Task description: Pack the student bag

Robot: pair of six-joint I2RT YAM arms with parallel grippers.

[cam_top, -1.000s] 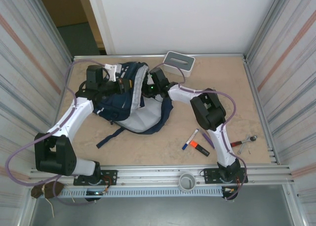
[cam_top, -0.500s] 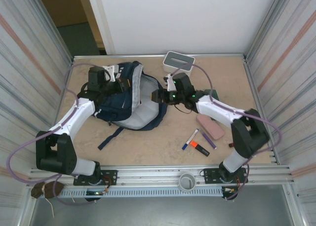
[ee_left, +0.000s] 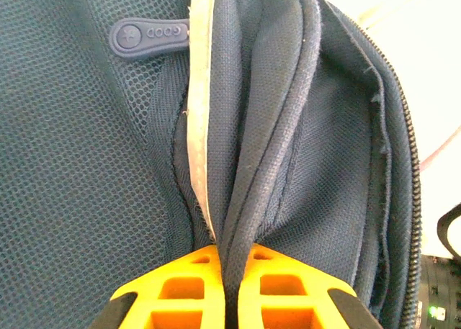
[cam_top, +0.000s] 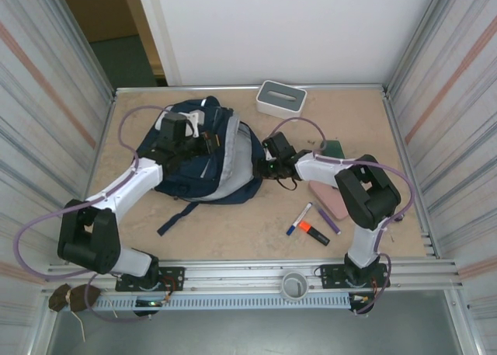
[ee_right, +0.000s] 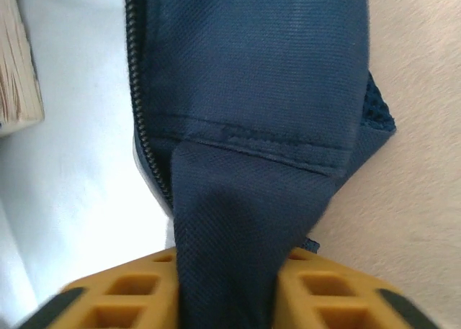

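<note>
Student bag (cam_top: 203, 154) lies on worktop (cam_top: 233, 234); left claw (ee_left: 229, 271) pinched tight on its edge seam, right claw (ee_right: 227, 271) clamped on navy flap. Rubber tab (ee_left: 149, 34) lettering unreadable.

Student bag (cam_top: 203, 162) — large backpack, navy blue woven fabric; lies slumped on the table (cam_top: 233, 234), left of centre and toward the far edge; main compartment unzipped, light grey lining (cam_top: 242, 157) exposed along its right side; dark strap (cam_top: 175, 215) trailing toward the near edge; mesh panel bearing a navy rubber zip pull (ee_left: 148, 35); black zip teeth (ee_right: 146, 138) along the open edge.
</note>
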